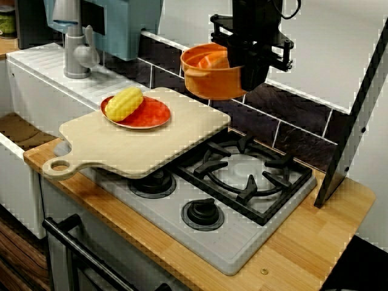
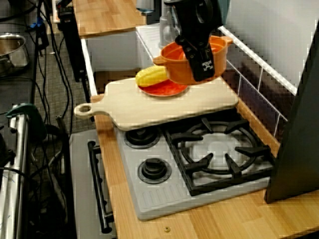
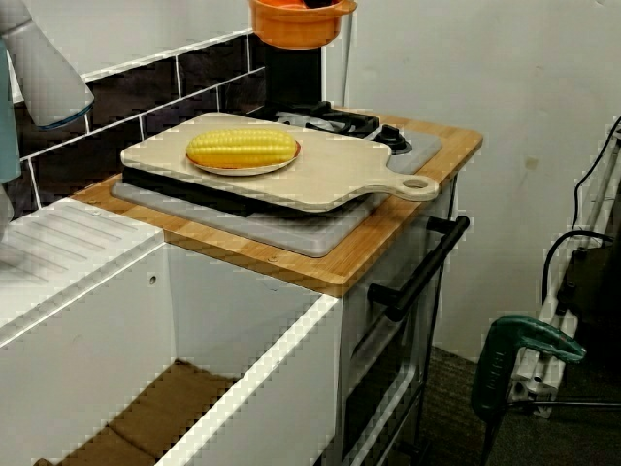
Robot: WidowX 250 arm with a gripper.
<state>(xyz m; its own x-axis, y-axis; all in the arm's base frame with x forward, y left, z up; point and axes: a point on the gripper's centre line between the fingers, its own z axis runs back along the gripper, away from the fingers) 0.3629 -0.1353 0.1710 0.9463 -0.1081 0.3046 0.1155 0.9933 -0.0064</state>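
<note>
One orange pot (image 1: pixel 206 76) is hanging in the air in the view from the stove's front corner. The black pincer (image 1: pixel 242 66) is clamping over its rim on the side nearer the uncovered burner. The pot is floating above the back edge of the cutting board (image 1: pixel 151 145), which is lying across the stove (image 1: pixel 242 182) on the wooden tabletop (image 1: pixel 330 227). On the board a red plate (image 1: pixel 154 115) is carrying a yellow corn cob (image 1: pixel 124 103), apart from the pot.

In the view along the tabletop from the stove's end, the pincer (image 2: pixel 199 57) is gripping the pot's wall. The pot (image 2: pixel 177 69) is overlapping the plate in the picture while hanging above it rather than touching it. A white mark (image 2: pixel 207 64) is showing on the pincer's black body, too blurred to read.

In the view from the sink side, the pot (image 3: pixel 296 27) is sitting at the top edge of the picture, high over the far end of the stove, and the pincer is mostly cut off. The corn cob is lying lengthwise on the plate.

By my reading, the step in hand is a carry, with the pot lifted clear of everything. Any setting-down from here would be calling for a level pot, a slow descent and a spot away from the plate, since a one-sided rim grip is likely letting the pot tip. No brand or label is readable anywhere.
</note>
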